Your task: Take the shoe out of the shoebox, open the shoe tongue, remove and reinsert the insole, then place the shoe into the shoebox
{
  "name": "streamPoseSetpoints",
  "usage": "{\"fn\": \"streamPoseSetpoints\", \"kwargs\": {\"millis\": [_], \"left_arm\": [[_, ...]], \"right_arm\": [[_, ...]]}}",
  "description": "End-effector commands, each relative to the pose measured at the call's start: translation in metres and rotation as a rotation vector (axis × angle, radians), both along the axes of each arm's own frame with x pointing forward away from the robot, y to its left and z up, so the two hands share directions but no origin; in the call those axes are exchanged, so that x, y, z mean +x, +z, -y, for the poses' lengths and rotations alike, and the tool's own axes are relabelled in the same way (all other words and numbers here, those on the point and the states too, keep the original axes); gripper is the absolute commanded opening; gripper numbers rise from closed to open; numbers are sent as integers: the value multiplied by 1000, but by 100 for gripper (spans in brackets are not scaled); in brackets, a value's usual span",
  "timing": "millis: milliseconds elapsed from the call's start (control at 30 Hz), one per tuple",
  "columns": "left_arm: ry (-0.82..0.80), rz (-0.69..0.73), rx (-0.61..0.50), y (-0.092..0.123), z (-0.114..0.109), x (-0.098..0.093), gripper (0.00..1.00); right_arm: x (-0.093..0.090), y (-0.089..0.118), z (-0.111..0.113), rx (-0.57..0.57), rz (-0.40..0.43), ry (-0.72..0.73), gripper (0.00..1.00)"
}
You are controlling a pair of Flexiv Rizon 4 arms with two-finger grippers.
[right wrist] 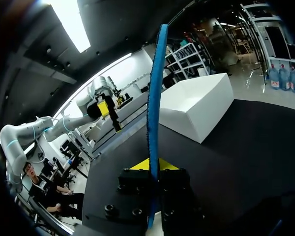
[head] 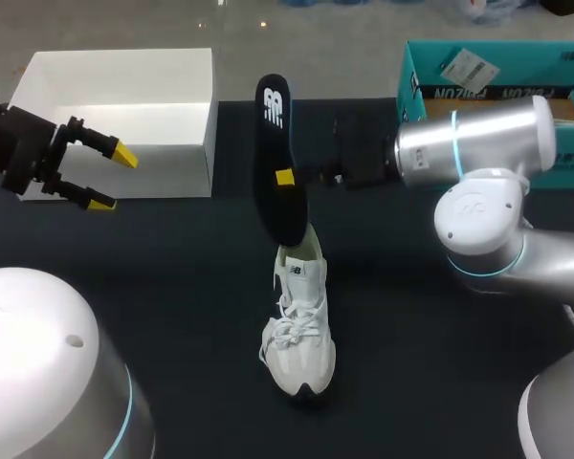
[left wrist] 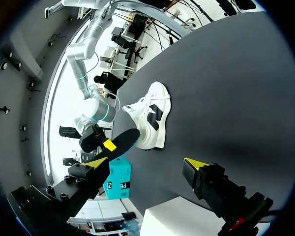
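The white shoe point(head: 299, 325) stands on its sole near the middle of the dark table point(head: 440, 382), outside the shoebox, with its toe toward the robot and its heel toward the far side. The laces are loose over the tongue. The black insole point(head: 273, 115) is held up on end above the heel, leaning a little, and its lower end meets the shoe's collar. Whether that end sits inside the shoe cannot be told. The right gripper point(head: 285, 178) comes in from the right and is clamped on the insole at about mid-length, with 1 yellow tip showing on the near face. In the right wrist view the insole point(right wrist: 154, 98) stands edge-on between the 2 fingers of that gripper point(right wrist: 151, 166), and the edge looks blue. The white shoebox point(head: 115, 115) sits open at the far left of the table, well apart from the shoe. The left gripper point(head: 113, 178) hangs just in front of it with its fingers spread and nothing between them. A teal box point(head: 497, 86) stands at the far right.
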State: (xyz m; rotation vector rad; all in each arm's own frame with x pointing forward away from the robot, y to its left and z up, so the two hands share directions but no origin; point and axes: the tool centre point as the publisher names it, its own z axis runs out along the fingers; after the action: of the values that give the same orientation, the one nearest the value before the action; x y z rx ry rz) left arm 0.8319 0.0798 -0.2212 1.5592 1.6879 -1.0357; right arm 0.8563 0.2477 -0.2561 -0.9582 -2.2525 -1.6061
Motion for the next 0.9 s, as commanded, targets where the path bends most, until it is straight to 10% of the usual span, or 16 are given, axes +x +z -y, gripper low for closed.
{"fn": "streamPoseSetpoints", "kwargs": {"millis": [33, 600, 900], "left_arm": [[1, 1, 4, 0, 0, -1, 100], [1, 1, 4, 0, 0, -1, 100], [1, 1, 4, 0, 0, -1, 100]], "right_arm": [[-5, -8, 0, -7, -9, 5, 0], [-25, -16, 0, -29, -32, 26, 0], [5, 12, -13, 141, -48, -89, 0]]}}
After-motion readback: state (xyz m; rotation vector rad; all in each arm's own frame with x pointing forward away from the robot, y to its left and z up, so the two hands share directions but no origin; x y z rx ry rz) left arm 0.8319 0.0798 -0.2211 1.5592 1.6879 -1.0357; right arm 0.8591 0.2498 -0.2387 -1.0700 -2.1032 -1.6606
